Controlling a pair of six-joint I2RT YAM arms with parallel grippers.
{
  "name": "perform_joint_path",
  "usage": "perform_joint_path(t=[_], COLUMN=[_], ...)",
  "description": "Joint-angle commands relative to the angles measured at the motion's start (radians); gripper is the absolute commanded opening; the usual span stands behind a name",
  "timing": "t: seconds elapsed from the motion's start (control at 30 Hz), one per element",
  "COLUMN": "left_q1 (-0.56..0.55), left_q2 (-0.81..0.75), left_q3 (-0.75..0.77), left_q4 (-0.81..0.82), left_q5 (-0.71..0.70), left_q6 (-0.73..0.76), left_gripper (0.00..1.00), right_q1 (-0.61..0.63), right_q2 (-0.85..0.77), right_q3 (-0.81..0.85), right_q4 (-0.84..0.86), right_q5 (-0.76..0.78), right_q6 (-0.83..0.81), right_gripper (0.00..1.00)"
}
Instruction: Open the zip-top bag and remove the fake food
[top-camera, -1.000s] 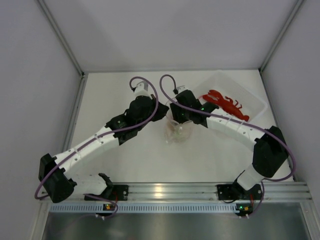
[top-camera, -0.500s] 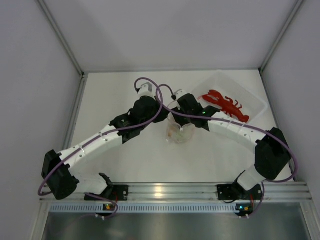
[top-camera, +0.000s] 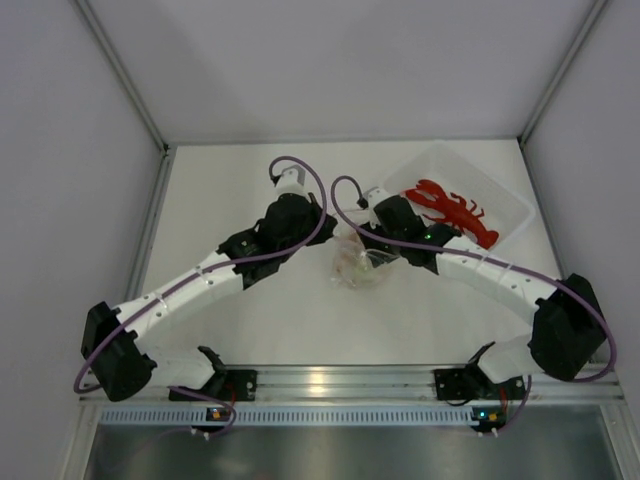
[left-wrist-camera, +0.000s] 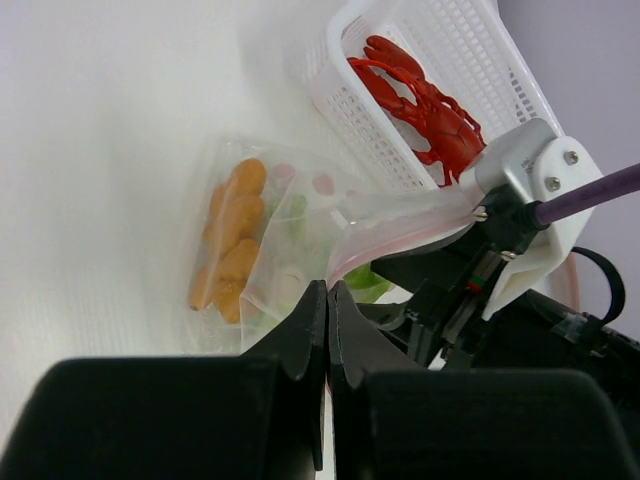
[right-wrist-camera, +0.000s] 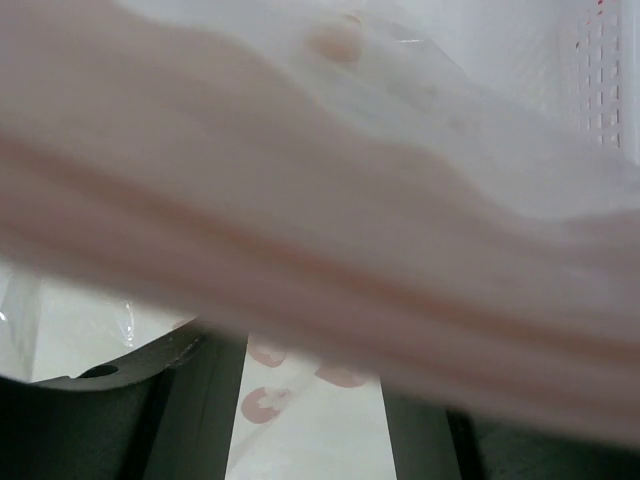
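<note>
The left tool (left-wrist-camera: 326, 300) is staying pressed together on the edge of the bag (left-wrist-camera: 300, 225), which is being held up. The right tool (right-wrist-camera: 305, 415) is shifting rightward toward the basket (top-camera: 512, 203) and stretching the zip strip (left-wrist-camera: 400, 215). Whether it is clamped cannot be told. The orange piece (left-wrist-camera: 232, 240) is remaining bagged, so removal is judged unfinished.

**Op 1:** Where am I finding room on the table (top-camera: 225, 195)?

**Op 2:** I'm seeing bare surface lying open at the far left, along the back wall (top-camera: 340, 70), and in the near strip between the 2 bases.

**Op 1:** And the middle?

**Op 2:** The left arm (top-camera: 200, 285) and right arm (top-camera: 490, 272) are meeting over the zip-top bag (top-camera: 352, 268), with purple cables (top-camera: 291, 158) looping above. The basket (top-camera: 512, 205) is filling the far-right corner.
</note>
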Motion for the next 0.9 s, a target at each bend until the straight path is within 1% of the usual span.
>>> perform_joint_path(t=[0.0, 0.1, 0.27, 0.37, 0.5, 0.6, 0.63, 0.7, 0.77, 0.8, 0.87], left_q1=[0.006, 0.006, 0.007, 0.007, 0.010, 0.012, 0.014, 0.014, 0.014, 0.014, 0.014], left_q2=[-0.034, -0.011, 0.045, 0.062, 0.056, 0.050, 0.044, 0.039, 0.042, 0.045, 0.048], left_q3=[0.015, 0.053, 0.098, 0.108, 0.098, 0.093, 0.088, 0.082, 0.088, 0.088, 0.091], left_q4=[0.032, 0.032, 0.030, 0.028, 0.030, 0.030, 0.030, 0.030, 0.030, 0.030, 0.032], left_q5=[-0.029, 0.042, 0.174, 0.179, 0.140, 0.114, 0.094, 0.077, 0.082, 0.093, 0.102], left_q6=[0.097, 0.186, 0.281, 0.300, 0.291, 0.283, 0.279, 0.275, 0.283, 0.285, 0.283], left_gripper=[0.00, 0.00, 0.00, 0.00, 0.00, 0.00, 0.00, 0.00, 0.00, 0.00, 0.00], right_q1=[-0.067, -0.075, -0.058, -0.044, -0.042, -0.044, -0.041, -0.039, -0.039, -0.039, -0.038], right_q2=[-0.093, -0.133, -0.153, -0.177, -0.165, -0.145, -0.145, -0.151, -0.153, -0.156, -0.161], right_q3=[-0.047, -0.086, -0.130, -0.161, -0.189, -0.210, -0.233, -0.261, -0.281, -0.288, -0.293], right_q4=[0.030, 0.042, 0.076, 0.126, 0.161, 0.166, 0.175, 0.221, 0.235, 0.247, 0.261], right_q5=[-0.078, -0.145, -0.141, -0.090, -0.023, -0.018, -0.007, -0.001, 0.026, 0.045, 0.054], right_q6=[0.001, -0.020, -0.056, -0.080, -0.079, -0.064, -0.057, -0.056, -0.048, -0.050, -0.042], right_gripper=[0.53, 0.53, 0.61, 0.62, 0.63, 0.61, 0.59, 0.57, 0.52, 0.47, 0.43])
